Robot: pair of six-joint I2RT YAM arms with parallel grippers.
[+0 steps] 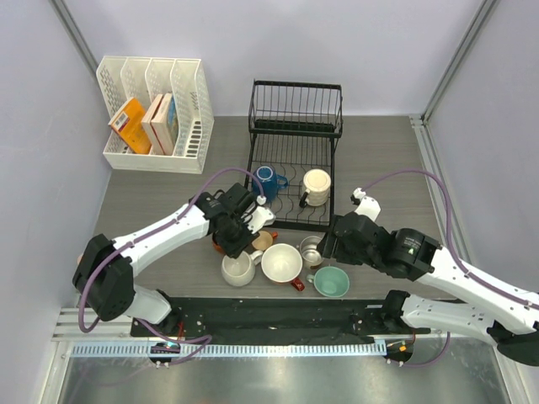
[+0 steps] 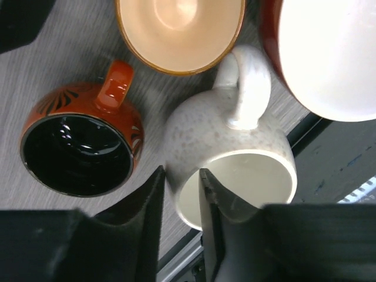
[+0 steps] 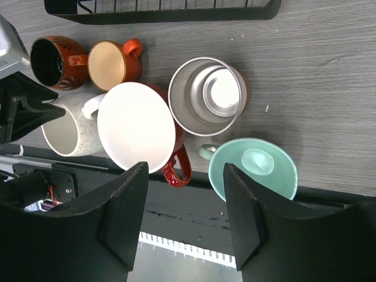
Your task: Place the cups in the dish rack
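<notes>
The black wire dish rack (image 1: 294, 128) stands at the back and holds a blue mug (image 1: 267, 179) and a cream mug (image 1: 316, 187). In front of it are a white speckled mug (image 2: 229, 147), an orange mug with a black inside (image 2: 76, 153), a peach cup (image 2: 179, 29), a red cup with a white inside (image 3: 135, 126), a steel cup (image 3: 208, 94) and a teal cup (image 3: 252, 167). My left gripper (image 2: 181, 185) is closing on the white mug's wall, one finger inside and one outside. My right gripper (image 3: 185, 205) is open and empty, above the red cup's handle and the teal cup.
A white slotted file organizer (image 1: 156, 114) with boxes stands at the back left. The black mounting plate (image 1: 278, 316) runs along the near edge, just below the cups. The cups crowd together, some touching. The rack's front edge (image 3: 176, 14) lies just behind them.
</notes>
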